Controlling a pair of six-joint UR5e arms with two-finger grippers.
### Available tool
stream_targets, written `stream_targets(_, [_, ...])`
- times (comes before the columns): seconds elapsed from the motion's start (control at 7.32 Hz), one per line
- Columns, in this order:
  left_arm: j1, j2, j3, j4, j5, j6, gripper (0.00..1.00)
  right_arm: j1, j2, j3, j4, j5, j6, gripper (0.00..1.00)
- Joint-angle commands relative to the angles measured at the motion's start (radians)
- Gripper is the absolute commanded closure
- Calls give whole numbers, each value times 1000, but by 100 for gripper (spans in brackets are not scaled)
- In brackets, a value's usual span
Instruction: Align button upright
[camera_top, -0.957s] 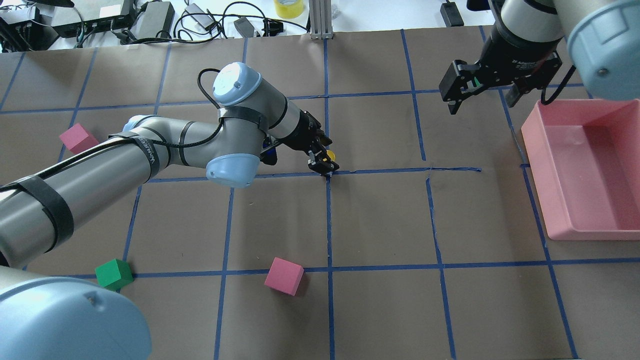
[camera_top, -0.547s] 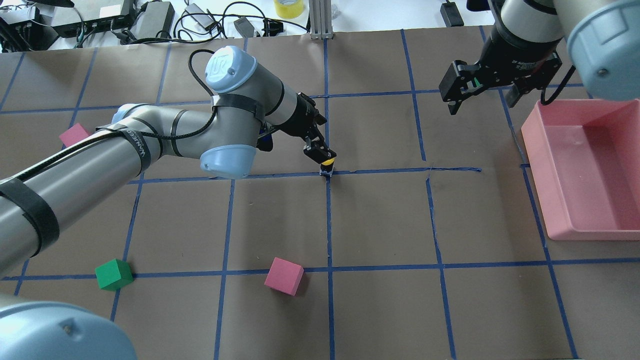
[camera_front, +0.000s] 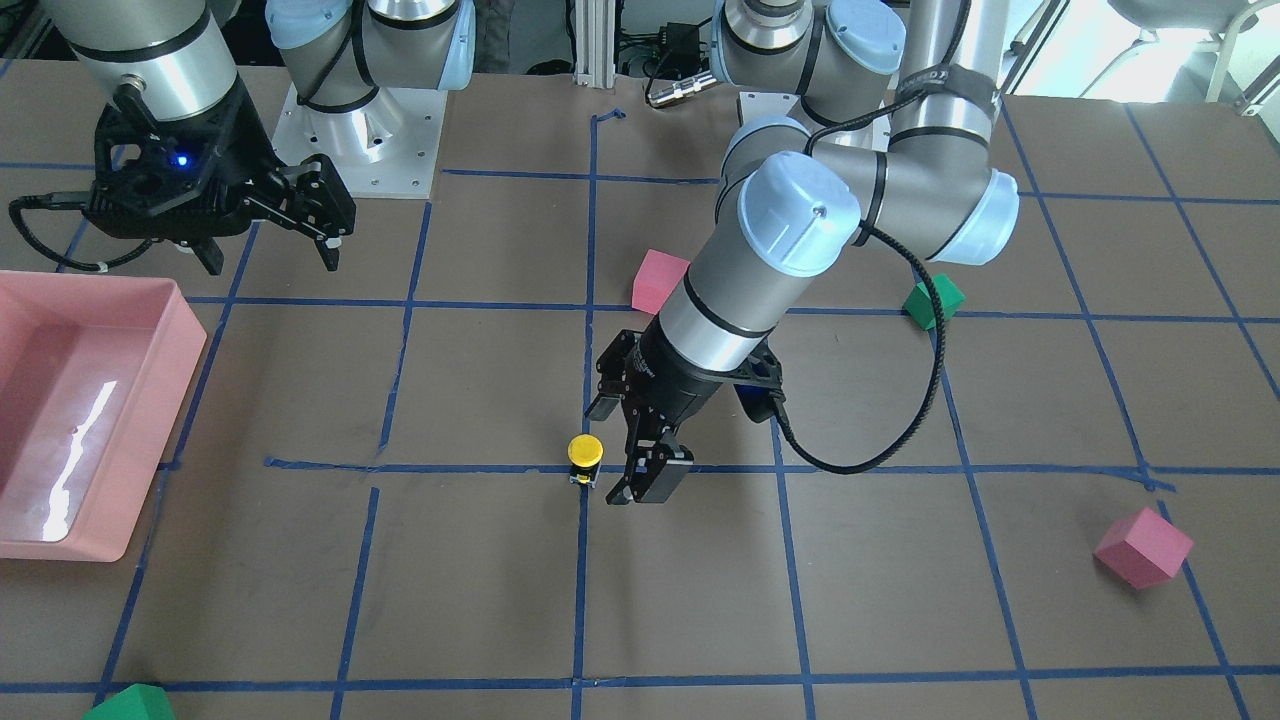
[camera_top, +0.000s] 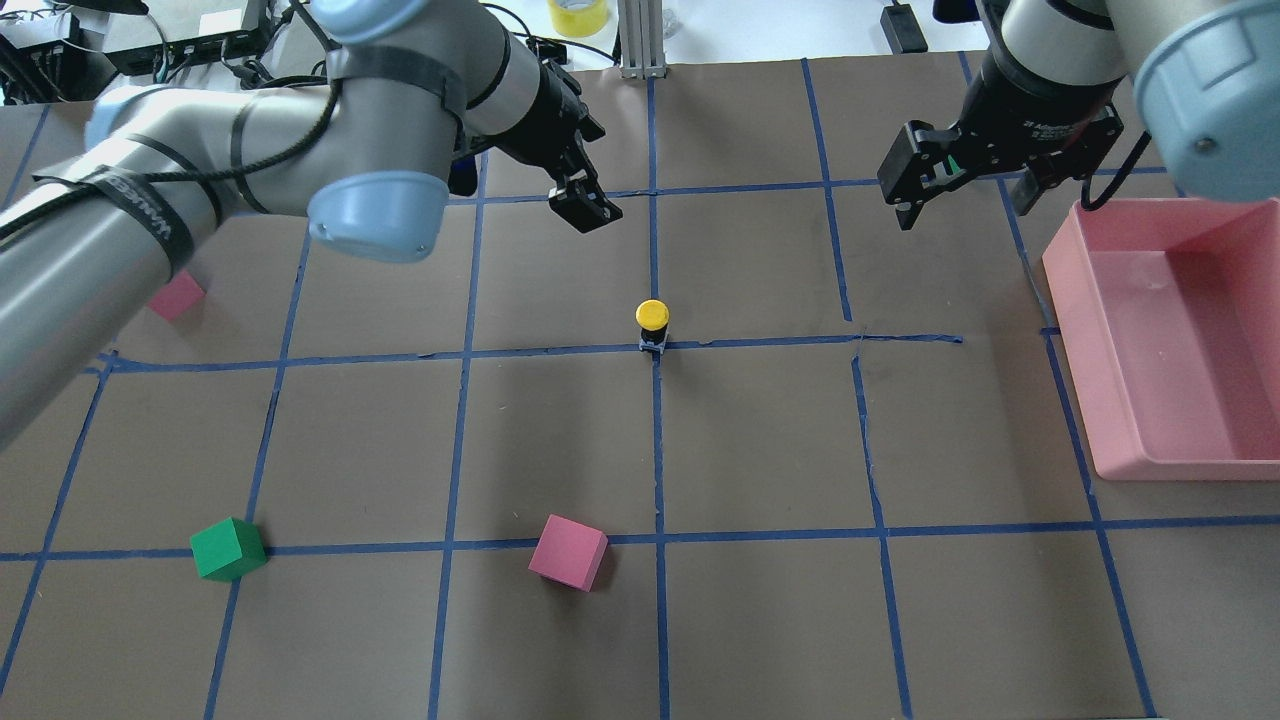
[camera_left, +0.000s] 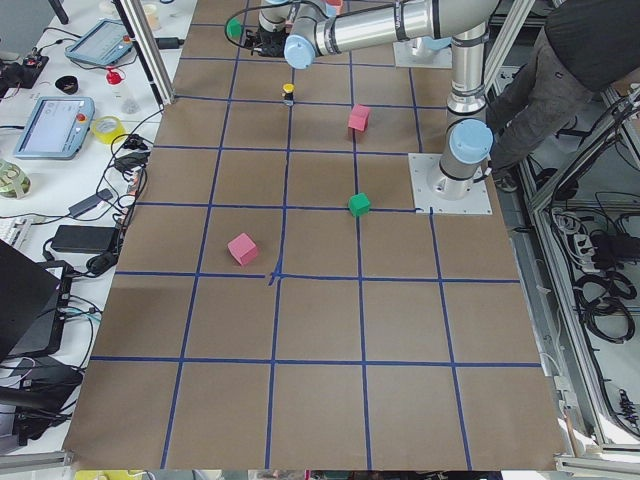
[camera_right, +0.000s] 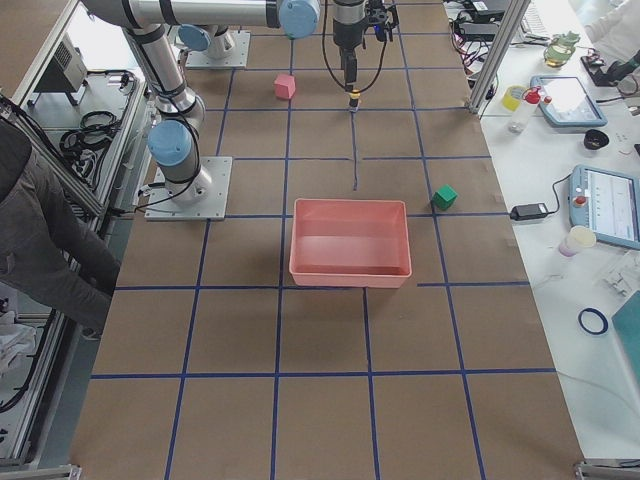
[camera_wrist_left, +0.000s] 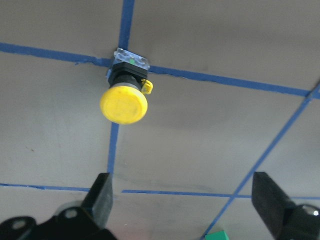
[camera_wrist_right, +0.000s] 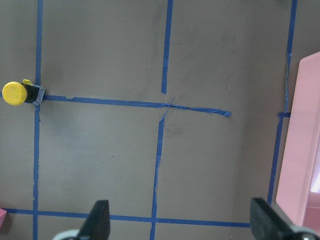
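Note:
The button (camera_top: 652, 325) stands upright on the crossing of two blue tape lines, yellow cap on top and whitish base on the paper. It also shows in the front view (camera_front: 585, 458), the left wrist view (camera_wrist_left: 125, 97) and the right wrist view (camera_wrist_right: 20, 93). My left gripper (camera_front: 625, 447) is open and empty, lifted clear above the button; its fingers (camera_wrist_left: 100, 200) frame the bottom of the left wrist view. My right gripper (camera_top: 965, 200) is open and empty, hovering at the far right near the pink tray.
A pink tray (camera_top: 1180, 330) sits at the right edge. A pink foam cube (camera_top: 568, 552) and a green foam cube (camera_top: 228, 548) lie near the front. Another pink cube (camera_top: 175, 297) lies under the left arm. Cables and a tape roll lie beyond the table's far edge.
My left gripper held the button, set it upright on the tape crossing, then opened and rose up and away toward the far left. The right arm has not moved.

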Motion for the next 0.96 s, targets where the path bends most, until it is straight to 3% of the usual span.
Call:
stream_targets(0.0, [6,80,93,-240,91,325,0,0,0,0,0,2,1,0])
stream_targets(0.27, [5,132,70,-334,225,763,0,0,0,0,0,2,1,0])
stream_targets(0.82, [8,174,-27,-338,258,1403,0,8,-1,-6,-6,16,59,0])
